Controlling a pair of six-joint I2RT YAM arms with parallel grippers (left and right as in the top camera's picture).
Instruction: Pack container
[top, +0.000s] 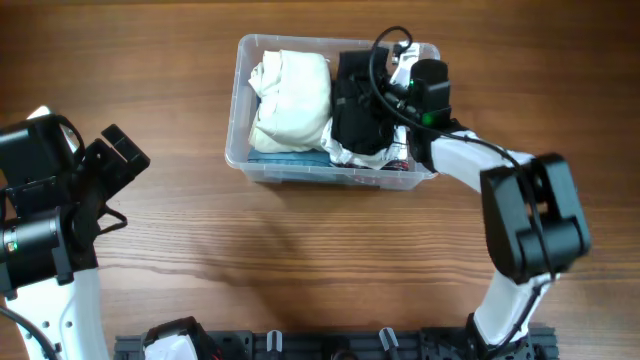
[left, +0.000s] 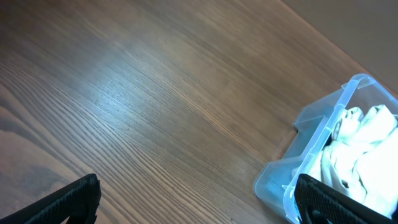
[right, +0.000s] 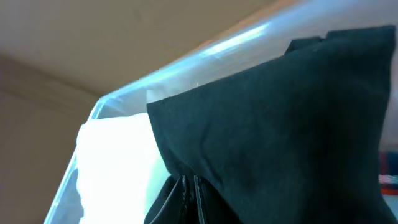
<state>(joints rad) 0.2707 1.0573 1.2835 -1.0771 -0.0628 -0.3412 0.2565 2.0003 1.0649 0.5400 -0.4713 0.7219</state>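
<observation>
Clear container (top: 236, 110) surrounds right jaws — grip can't be told — left jaws spread, well away.

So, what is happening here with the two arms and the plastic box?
A robot is packing cloth into a clear plastic box on a wooden table. The right hand is down inside the box, at a black cloth that lies beside a white cloth. Whether it grips the black cloth cannot be seen. The left hand is open and holds nothing, over the table to the left of the box.
</observation>
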